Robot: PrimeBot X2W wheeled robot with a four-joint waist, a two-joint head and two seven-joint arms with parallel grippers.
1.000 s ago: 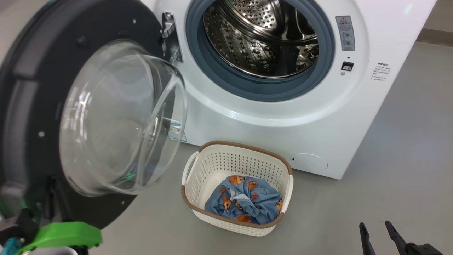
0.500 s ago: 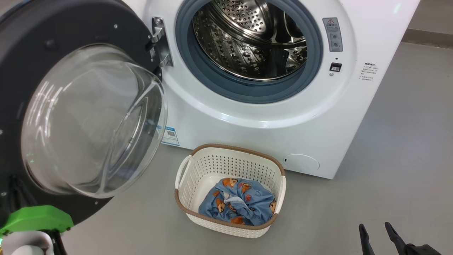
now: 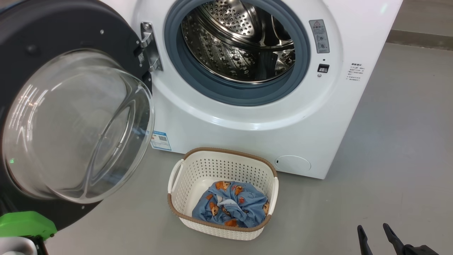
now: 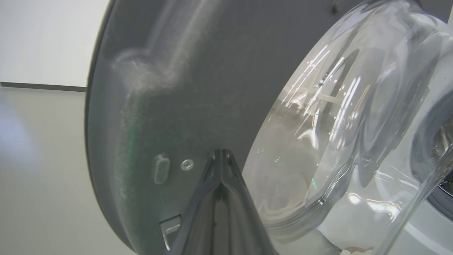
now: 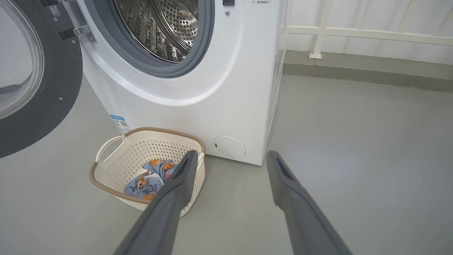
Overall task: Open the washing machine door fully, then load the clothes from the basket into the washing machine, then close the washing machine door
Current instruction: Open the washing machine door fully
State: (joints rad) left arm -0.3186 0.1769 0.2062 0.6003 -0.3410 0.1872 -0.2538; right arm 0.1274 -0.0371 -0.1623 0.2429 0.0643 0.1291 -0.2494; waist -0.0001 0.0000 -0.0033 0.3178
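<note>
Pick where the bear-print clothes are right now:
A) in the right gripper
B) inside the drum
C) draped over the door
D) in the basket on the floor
D: the clothes lie bunched in the basket, while the right gripper stands open, apart from them.

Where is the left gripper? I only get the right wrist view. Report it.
Observer: The left gripper is shut, its tips close to the dark inner face of the door, beside a screw.
Operator: Now check the drum's floor.
Observer: In the head view the drum shows bare steel at the bottom, no fabric.
Operator: Tell me what sits under the door.
Observer: A green part shows at its lower edge in the head view.
</note>
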